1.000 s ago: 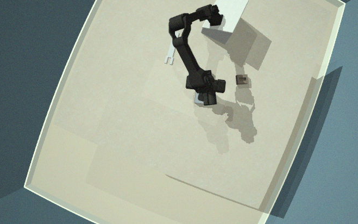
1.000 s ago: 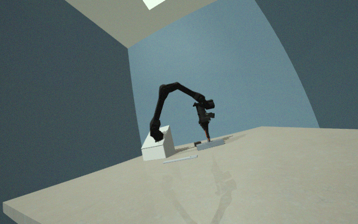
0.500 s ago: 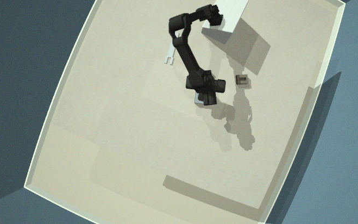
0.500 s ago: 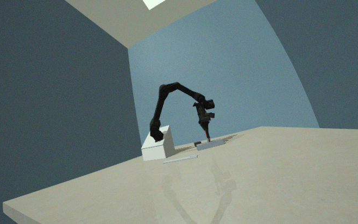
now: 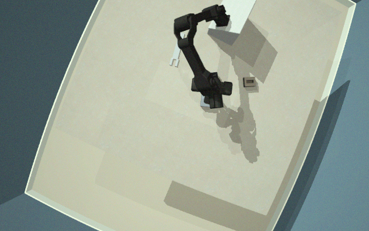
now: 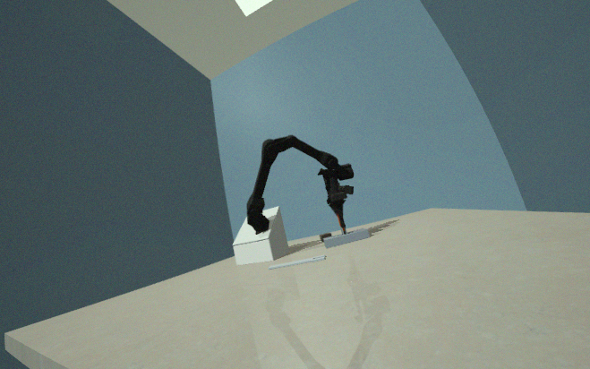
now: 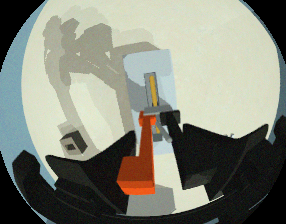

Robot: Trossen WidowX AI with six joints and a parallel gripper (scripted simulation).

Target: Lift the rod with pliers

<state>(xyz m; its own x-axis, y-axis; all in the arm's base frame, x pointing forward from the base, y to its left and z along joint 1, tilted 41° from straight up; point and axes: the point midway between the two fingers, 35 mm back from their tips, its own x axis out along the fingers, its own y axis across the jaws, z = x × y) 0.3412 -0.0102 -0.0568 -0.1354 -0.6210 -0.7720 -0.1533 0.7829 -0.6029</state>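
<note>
A pale blue-grey block (image 5: 202, 102) (image 6: 352, 238) (image 7: 165, 61) lies on the table with a narrow channel along its top. The yellow rod (image 7: 153, 89) lies in that channel. My gripper (image 6: 340, 214) (image 7: 159, 131) points down over the block, shut on the locking pliers. The pliers' orange handle (image 7: 147, 162) shows between the black fingers, with a black handle beside it. Their grey head (image 7: 159, 109) crosses over the channel and the rod. How deep the jaws reach and whether they are locked is hidden. The brown holster (image 5: 249, 85) (image 6: 325, 235) stands apart, its slot empty.
A pale flat tool with a forked end (image 5: 176, 52) (image 6: 297, 262) lies on the table near the arm. A white slanted block (image 5: 241, 15) (image 6: 253, 253) stands by the arm's base. No raised rim runs along the table's edge.
</note>
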